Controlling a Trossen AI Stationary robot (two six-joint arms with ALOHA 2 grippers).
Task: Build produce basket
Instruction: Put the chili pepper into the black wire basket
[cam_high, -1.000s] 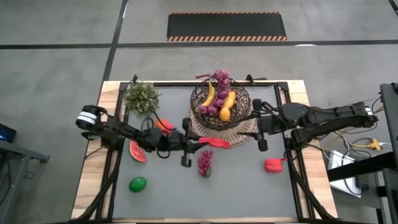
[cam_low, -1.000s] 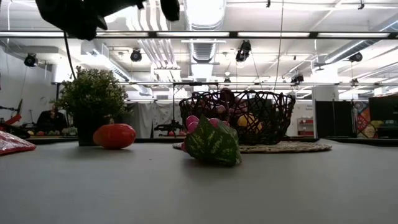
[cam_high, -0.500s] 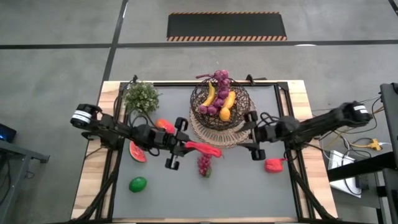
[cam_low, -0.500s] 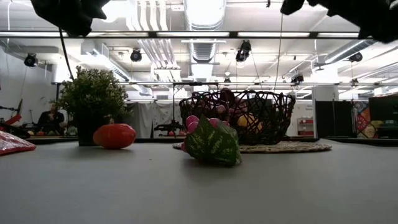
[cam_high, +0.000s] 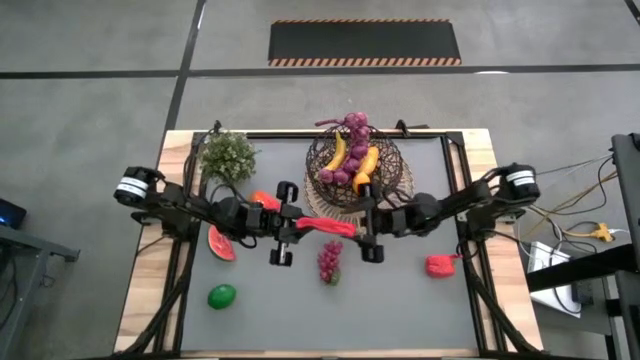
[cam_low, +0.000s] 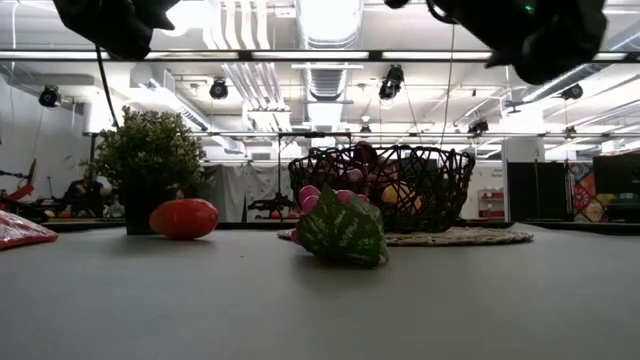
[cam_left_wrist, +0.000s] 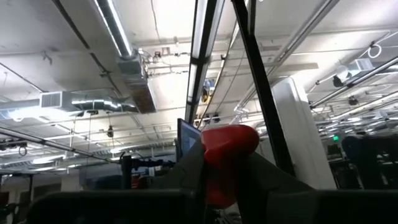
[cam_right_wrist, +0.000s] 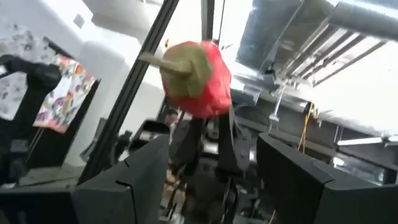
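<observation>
The dark wire basket (cam_high: 356, 170) stands on a round woven mat (cam_high: 330, 212) at the far middle. It holds a banana, grapes and orange fruit. My left gripper (cam_high: 304, 225) is shut on a long red pepper (cam_high: 328, 226), held above the table in front of the mat. My right gripper (cam_high: 366, 222) stands open facing it. The pepper's green stem end (cam_right_wrist: 180, 65) is just ahead of the right fingers and apart from them. A grape bunch (cam_high: 329, 262), a second red pepper (cam_high: 440, 265), a lime (cam_high: 222, 296), a watermelon slice (cam_high: 221, 243) and an orange-red fruit (cam_high: 262, 201) lie on the table. My left gripper pinches the red pepper's end opposite the stem (cam_left_wrist: 219, 177) between its two fingers (cam_left_wrist: 183, 171). The fingers come from the table's left, slanting upward, in line with the pepper's length. The pepper is lifted clear of the table and sticks out toward the table's right.
A bushy green plant (cam_high: 228, 157) stands at the far left of the table. The wooden table rim (cam_high: 150, 260) frames the grey top, which is bare along the near edge (cam_high: 330, 320). In the low view the grape bunch (cam_low: 340, 230) lies in front of the basket (cam_low: 395, 185).
My right gripper has swung away from beside the basket and gone toward the table's left, tipping up until it faces the pepper's stem end. My left gripper has tipped up and drawn slightly toward the table's left, keeping the pepper in its hold.
</observation>
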